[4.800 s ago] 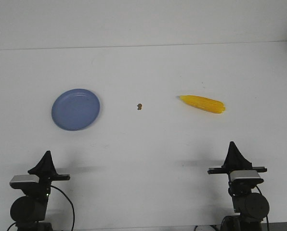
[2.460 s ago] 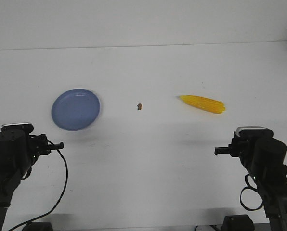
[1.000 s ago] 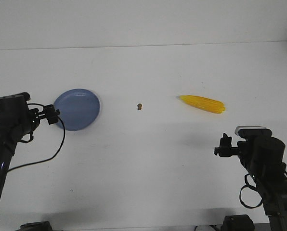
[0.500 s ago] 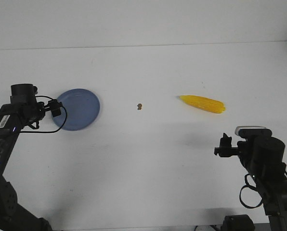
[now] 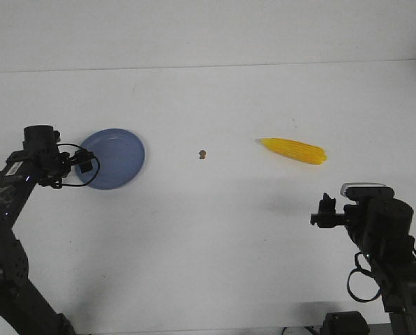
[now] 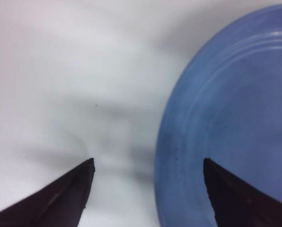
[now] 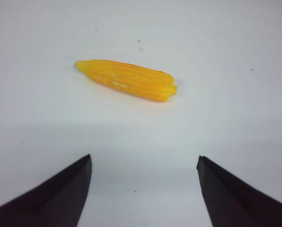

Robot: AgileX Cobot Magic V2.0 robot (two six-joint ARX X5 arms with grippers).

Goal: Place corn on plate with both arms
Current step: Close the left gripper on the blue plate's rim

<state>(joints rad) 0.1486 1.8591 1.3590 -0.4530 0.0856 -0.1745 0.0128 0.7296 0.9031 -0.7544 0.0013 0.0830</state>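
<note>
The yellow corn [image 5: 294, 150] lies on the white table at the right, its pointed end toward the middle. The periwinkle-blue plate [image 5: 117, 157] sits at the left. My left gripper [image 5: 88, 162] hovers open at the plate's left rim. In the left wrist view, the left gripper [image 6: 148, 161] has one finger over the plate [image 6: 226, 118] and the other over bare table. My right gripper [image 5: 325, 211] is open, nearer the table's front edge than the corn and apart from it. The right wrist view shows the corn [image 7: 127, 79] ahead of the open right gripper [image 7: 144, 157].
A tiny brown speck [image 5: 202, 154] lies on the white table [image 5: 208, 230] between plate and corn. The table's far edge meets a white wall. A black cable loops beside the left gripper.
Both arms have risen from their folded rest pose. My left gripper has swung in to the plate's left rim. My right arm has held still for the last second.
</note>
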